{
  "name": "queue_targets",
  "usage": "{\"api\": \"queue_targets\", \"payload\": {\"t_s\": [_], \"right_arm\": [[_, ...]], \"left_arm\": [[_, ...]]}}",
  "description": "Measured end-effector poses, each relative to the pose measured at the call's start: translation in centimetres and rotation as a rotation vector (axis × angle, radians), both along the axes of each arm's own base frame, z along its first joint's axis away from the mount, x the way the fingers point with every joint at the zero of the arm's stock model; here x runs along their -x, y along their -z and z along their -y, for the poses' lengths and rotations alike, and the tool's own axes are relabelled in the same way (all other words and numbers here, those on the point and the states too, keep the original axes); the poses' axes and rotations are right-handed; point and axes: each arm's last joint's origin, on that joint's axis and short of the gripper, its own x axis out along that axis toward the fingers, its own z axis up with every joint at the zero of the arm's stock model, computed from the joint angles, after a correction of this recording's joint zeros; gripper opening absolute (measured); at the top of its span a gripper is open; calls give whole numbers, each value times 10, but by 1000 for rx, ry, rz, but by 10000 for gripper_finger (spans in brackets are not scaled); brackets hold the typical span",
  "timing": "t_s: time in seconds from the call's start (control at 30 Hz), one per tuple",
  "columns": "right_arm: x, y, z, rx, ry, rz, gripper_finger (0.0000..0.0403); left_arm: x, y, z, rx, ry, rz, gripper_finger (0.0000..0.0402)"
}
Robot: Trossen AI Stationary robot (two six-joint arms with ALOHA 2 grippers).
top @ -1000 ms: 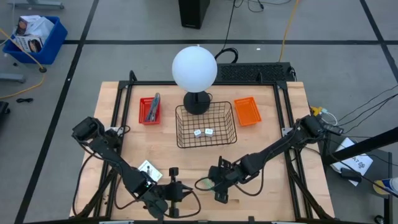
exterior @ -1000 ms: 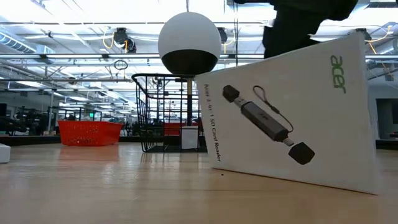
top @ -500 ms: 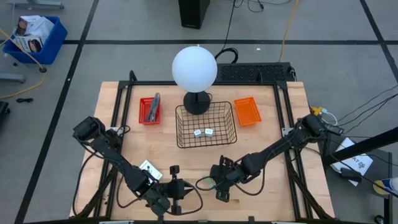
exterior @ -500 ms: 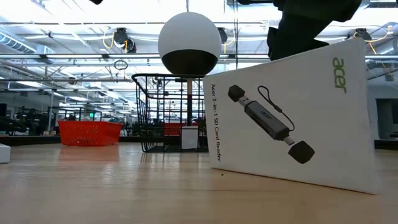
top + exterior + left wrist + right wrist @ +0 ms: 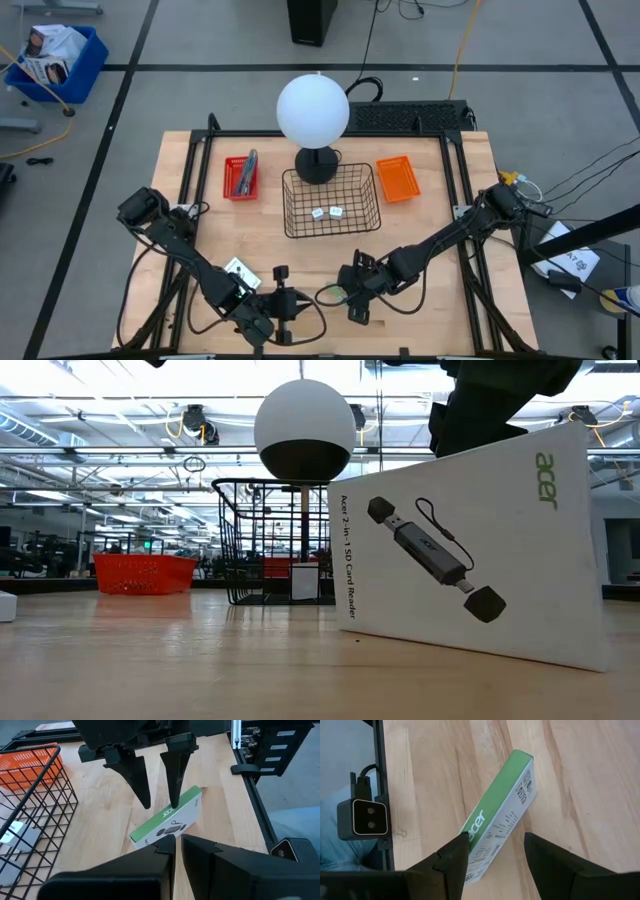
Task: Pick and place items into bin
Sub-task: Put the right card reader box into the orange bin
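Note:
A white box with a green edge and a printed card reader (image 5: 470,550) stands on its long edge near the table's near edge. My right gripper (image 5: 159,806) is open above it, with one finger on each side of the green edge (image 5: 492,802). My left gripper (image 5: 178,845) is shut, well above the table left of the box, pointing at it and touching nothing. A white card (image 5: 238,270) lies flat beside my left arm. Two small white items (image 5: 327,213) lie in the wire basket (image 5: 290,200). My right gripper comes at the box from above, fingers pointing down and lying across its upper green edge. One fingertip (image 5: 173,802) meets that edge (image 5: 181,806); the other fingertip (image 5: 145,804) stands off the box's printed face. The box's lower long edge rests on the table.
The white globe lamp (image 5: 313,108) stands behind the basket. A red bin with a grey tool (image 5: 242,177) sits left of the basket, an orange bin (image 5: 398,178) right of it. A small camera (image 5: 362,817) sits on the near rail beside the box.
My right gripper shifted a little and the upright box slid slightly with it, toward the right of the low view, then stayed still. My left gripper stayed where it was.

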Motion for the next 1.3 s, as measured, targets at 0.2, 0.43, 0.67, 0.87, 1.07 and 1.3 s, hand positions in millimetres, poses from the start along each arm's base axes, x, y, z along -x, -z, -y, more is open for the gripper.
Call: {"api": "queue_targets", "payload": {"t_s": [0.2, 0.43, 0.67, 0.87, 1.07, 1.3], "right_arm": [[4, -9, 3, 5, 1, 13, 183], [6, -15, 5, 20, 5, 37, 183], [7, -13, 5, 35, 0, 26, 183], [19, -5, 14, 154, 60, -84, 183], [31, 12, 16, 161, 82, -134, 182], [46, 36, 22, 174, 111, -210, 111]], "left_arm": [[0, 0, 0, 1, -1, 1, 40], [0, 0, 0, 1, -1, 0, 40], [0, 0, 0, 2, -1, 0, 40], [-1, 0, -1, -2, -5, 0, 40], [-7, 0, -6, 15, -35, 14, 40], [-31, 25, -23, 83, -38, -75, 38]]}}
